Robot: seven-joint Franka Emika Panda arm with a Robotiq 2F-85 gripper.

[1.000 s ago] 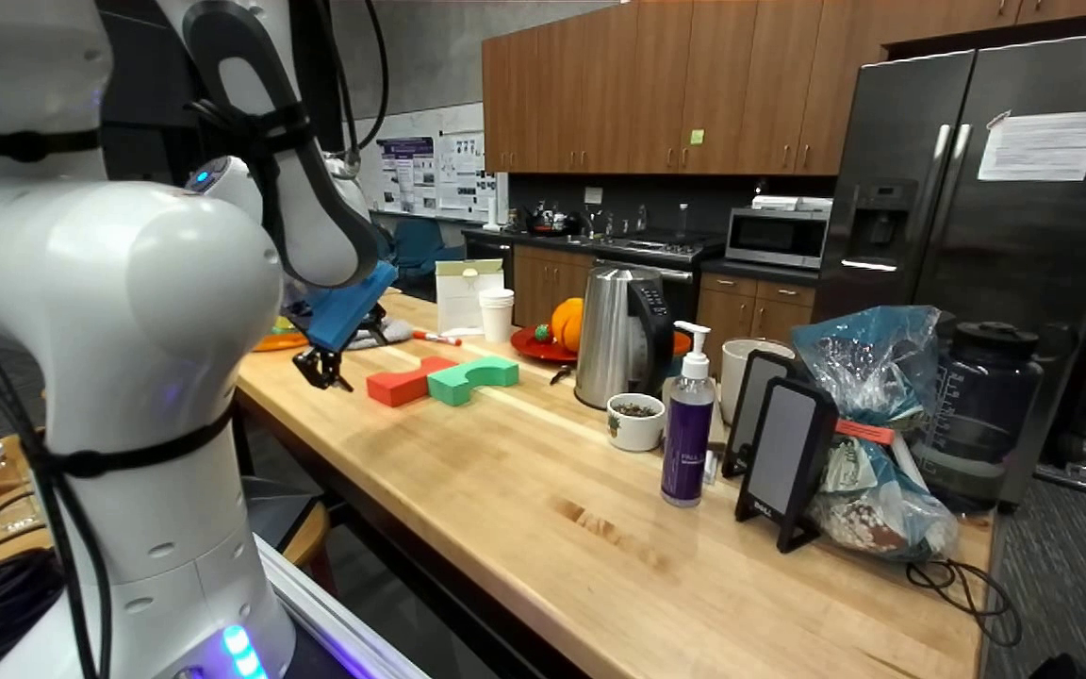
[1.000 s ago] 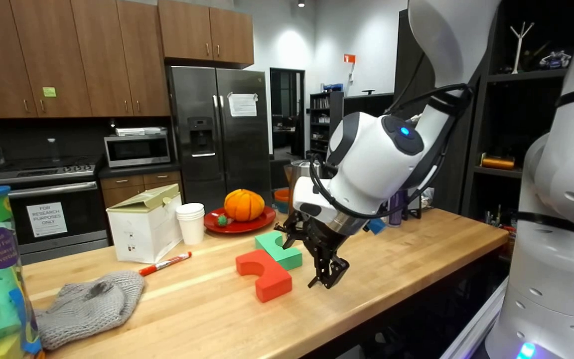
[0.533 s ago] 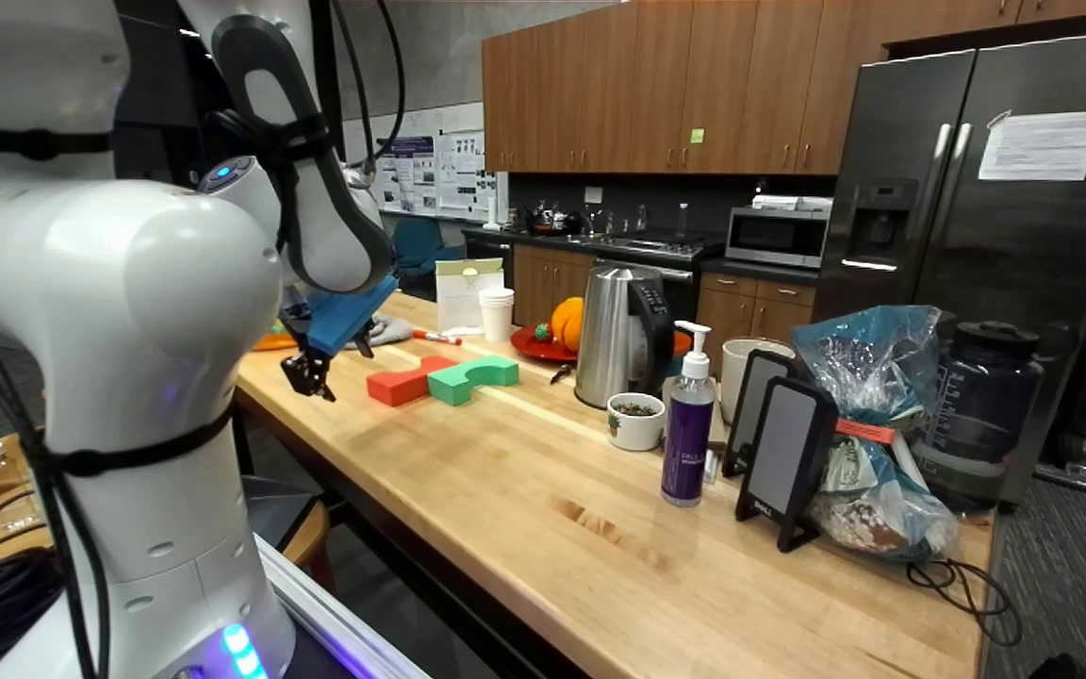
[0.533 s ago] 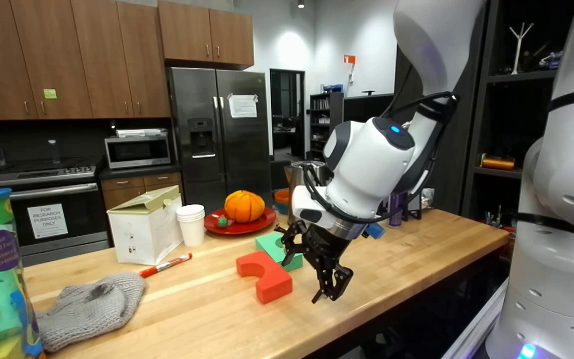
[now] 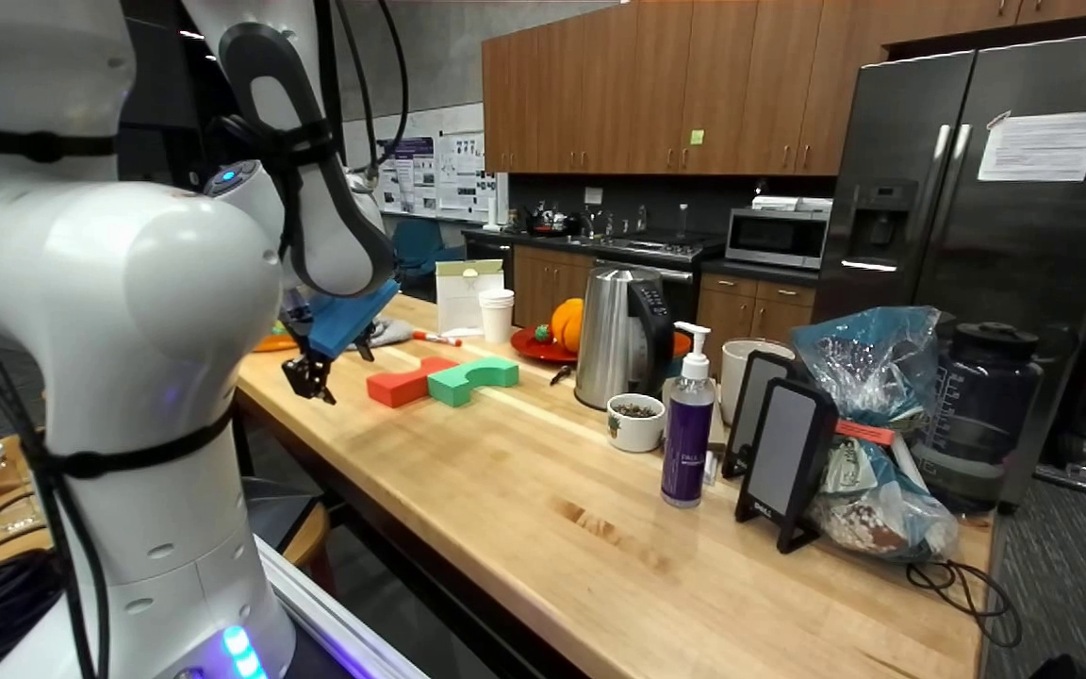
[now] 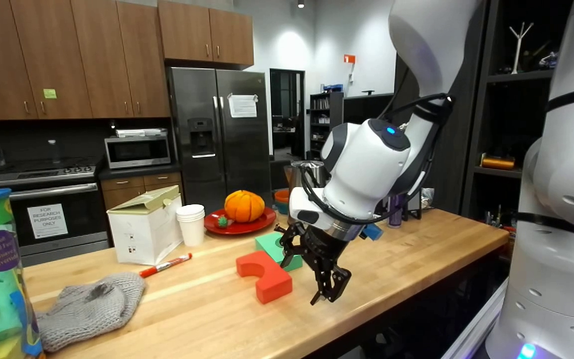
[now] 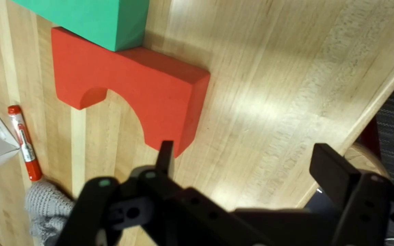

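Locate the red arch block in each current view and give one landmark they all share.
In an exterior view: red arch block left of center, just below mid-height.
In an exterior view: red arch block in the lower half, slightly left of center.
Wrist view: red arch block up and left of center.
Shared landmark: the green arch block, right beside the red one in all three.

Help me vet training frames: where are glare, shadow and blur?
Wrist view: glare on the tabletop, a faint shadow beside the green block, the pincer softer than the red block; in an exterior view, bright highlights on the arm's white casing; in an exterior view, a bright patch on the wall.
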